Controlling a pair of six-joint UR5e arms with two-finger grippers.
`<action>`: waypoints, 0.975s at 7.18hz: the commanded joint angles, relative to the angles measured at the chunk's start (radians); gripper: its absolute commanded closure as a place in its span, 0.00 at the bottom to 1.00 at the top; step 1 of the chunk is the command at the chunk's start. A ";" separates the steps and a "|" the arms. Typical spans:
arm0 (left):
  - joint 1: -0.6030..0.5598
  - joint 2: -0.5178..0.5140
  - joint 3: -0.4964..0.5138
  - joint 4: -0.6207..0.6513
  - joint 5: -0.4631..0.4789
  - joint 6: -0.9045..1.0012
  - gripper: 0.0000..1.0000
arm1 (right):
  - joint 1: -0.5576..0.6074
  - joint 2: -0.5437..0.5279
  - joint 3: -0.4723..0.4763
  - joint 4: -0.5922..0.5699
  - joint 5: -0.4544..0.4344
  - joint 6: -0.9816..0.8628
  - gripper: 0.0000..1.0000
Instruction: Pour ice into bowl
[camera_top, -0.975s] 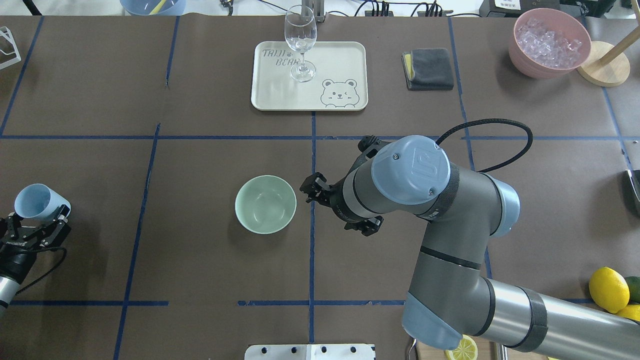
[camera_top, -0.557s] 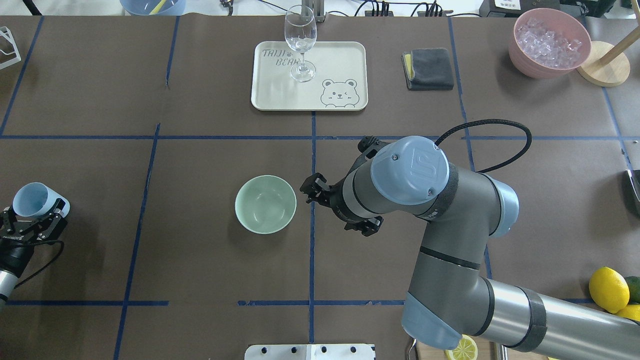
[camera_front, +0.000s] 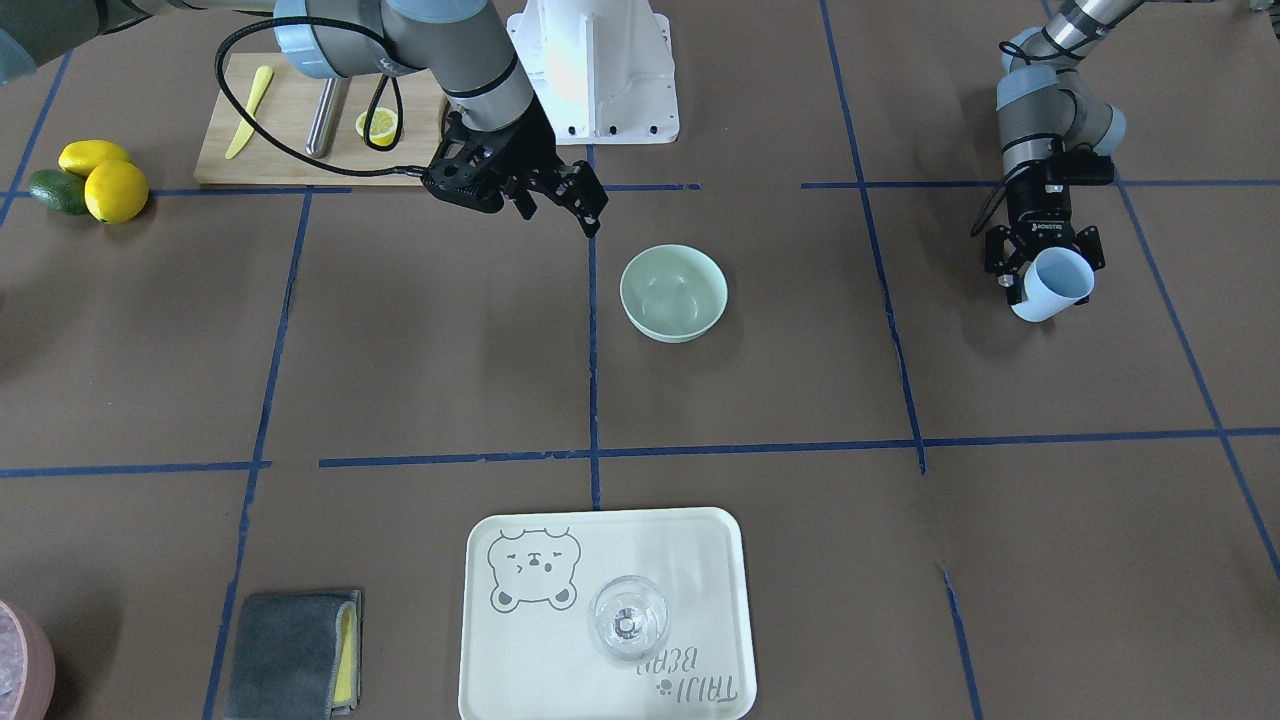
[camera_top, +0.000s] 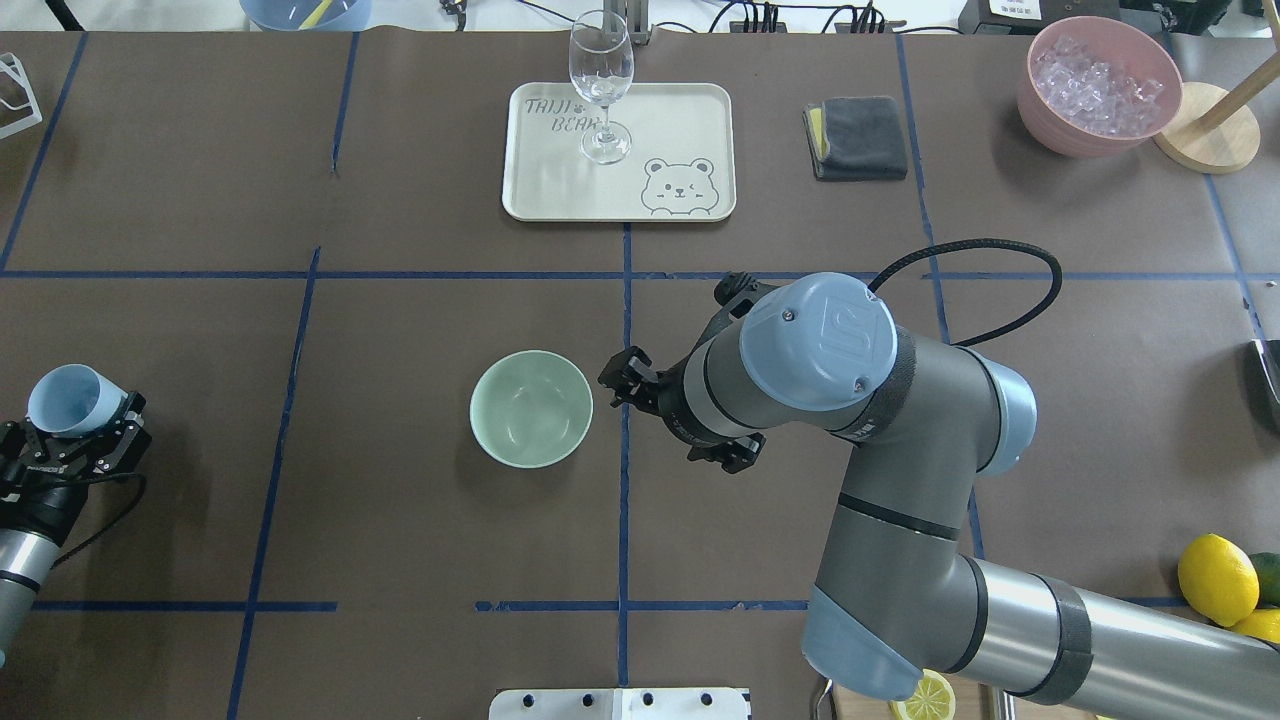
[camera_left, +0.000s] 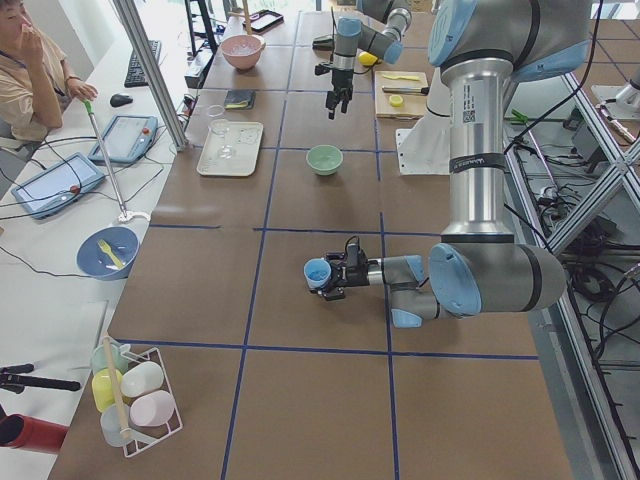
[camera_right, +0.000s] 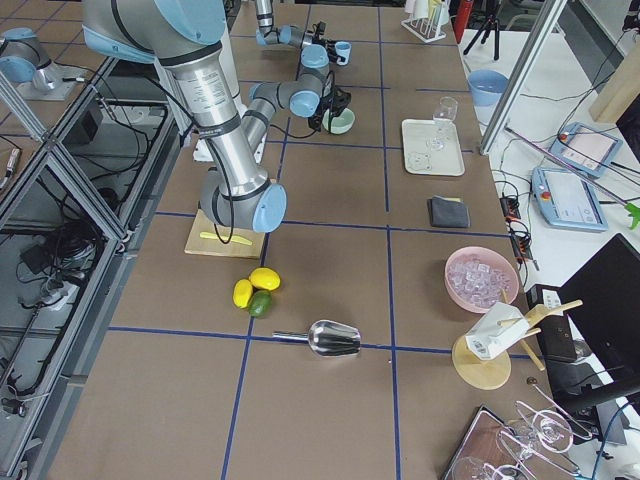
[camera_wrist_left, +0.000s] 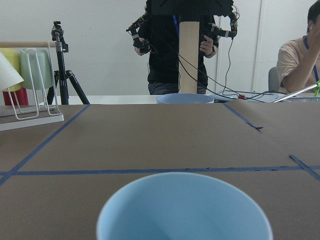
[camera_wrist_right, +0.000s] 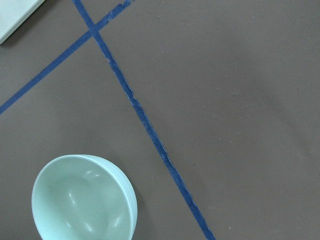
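— Overhead exterior: spot the bowl (camera_top: 531, 408)?
— Yes. Sits upright on the worktop (camera_top: 400, 540).
— And the right claw (camera_front: 562, 215)?
— Hovers just beside the bowl, on the robot's right. Spread wide, gripping nothing.
— Left claw (camera_top: 75, 428)?
— Well apart from the bowl, on the robot's left. Open around an upright light blue cup (camera_top: 62, 398). Cannot tell what lies inside.

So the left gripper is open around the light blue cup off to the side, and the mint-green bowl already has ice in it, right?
Not quite: the bowl is empty. The right wrist-mounted view looks straight into it and shows only its smooth bare inside, and the overhead exterior view agrees. The rest stands: the left gripper is open around the light blue cup off to the side.
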 joint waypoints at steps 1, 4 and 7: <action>-0.009 -0.002 0.006 0.006 -0.003 0.003 0.58 | -0.001 -0.001 -0.001 0.000 0.000 0.000 0.00; -0.046 -0.012 -0.029 -0.013 -0.091 0.229 1.00 | -0.006 0.008 0.002 -0.002 -0.002 0.003 0.00; -0.146 -0.109 -0.266 -0.014 -0.238 0.551 1.00 | -0.010 0.016 0.013 0.000 0.000 0.009 0.00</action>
